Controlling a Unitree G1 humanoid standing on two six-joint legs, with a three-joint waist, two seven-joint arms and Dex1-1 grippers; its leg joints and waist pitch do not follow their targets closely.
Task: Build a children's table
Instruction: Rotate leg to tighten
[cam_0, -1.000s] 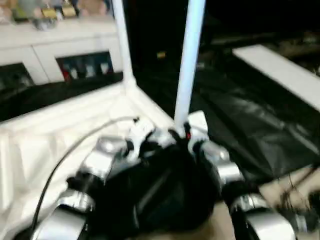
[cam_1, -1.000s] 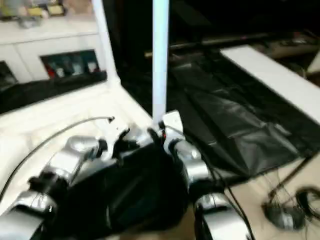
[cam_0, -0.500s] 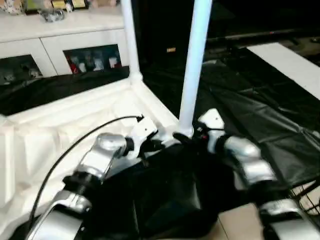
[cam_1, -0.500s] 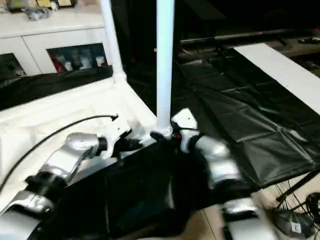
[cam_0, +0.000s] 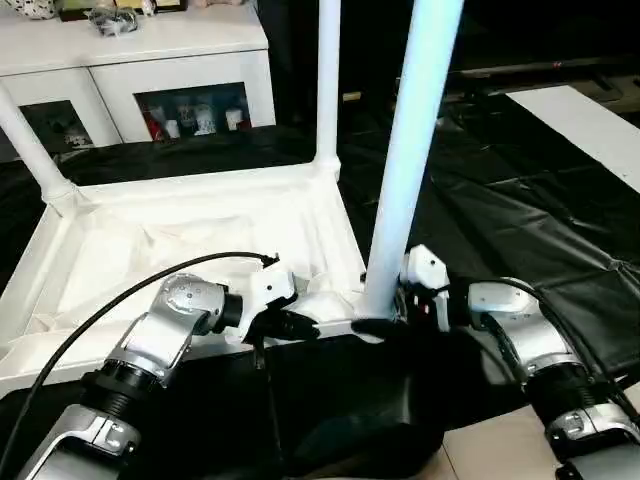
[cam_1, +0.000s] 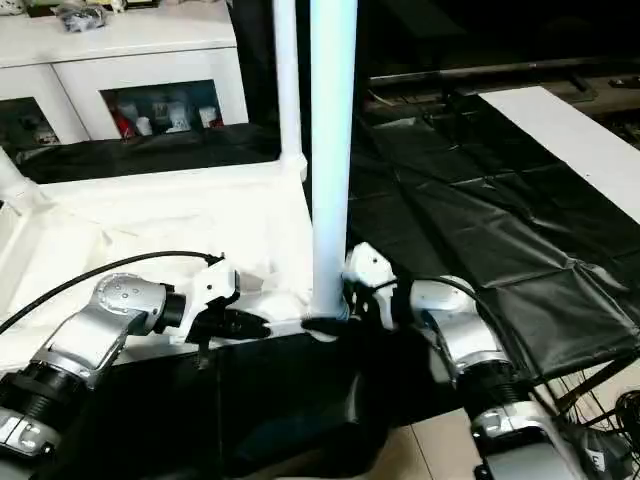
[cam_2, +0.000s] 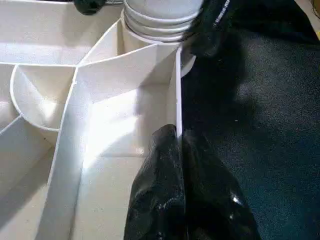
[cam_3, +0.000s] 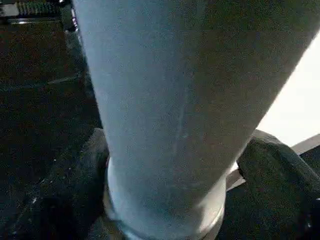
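Note:
The white tabletop (cam_0: 200, 230) lies underside up on a black sheet. Three white legs stand in its corner sockets: far left (cam_0: 25, 140), far right (cam_0: 327, 80) and near right (cam_0: 410, 170). My left gripper (cam_0: 300, 325) is shut on the tabletop's thin near rim (cam_2: 177, 90), a little left of the near-right socket. My right gripper (cam_0: 385, 325) is open, with one finger (cam_3: 75, 190) on each side of the near-right leg's base (cam_3: 170, 125).
A white cabinet with glass doors (cam_0: 130, 60) stands behind the tabletop. The black sheet (cam_0: 520, 200) spreads to the right, with a white board (cam_0: 590, 115) at its far right. A black cable (cam_0: 120, 300) loops over my left forearm. Loose cables (cam_1: 610, 420) lie on the floor at the lower right.
The head view has swung, bringing the far-left leg into sight. My right gripper's jaws have widened around the near-right leg's base. My left gripper keeps its hold on the rim.

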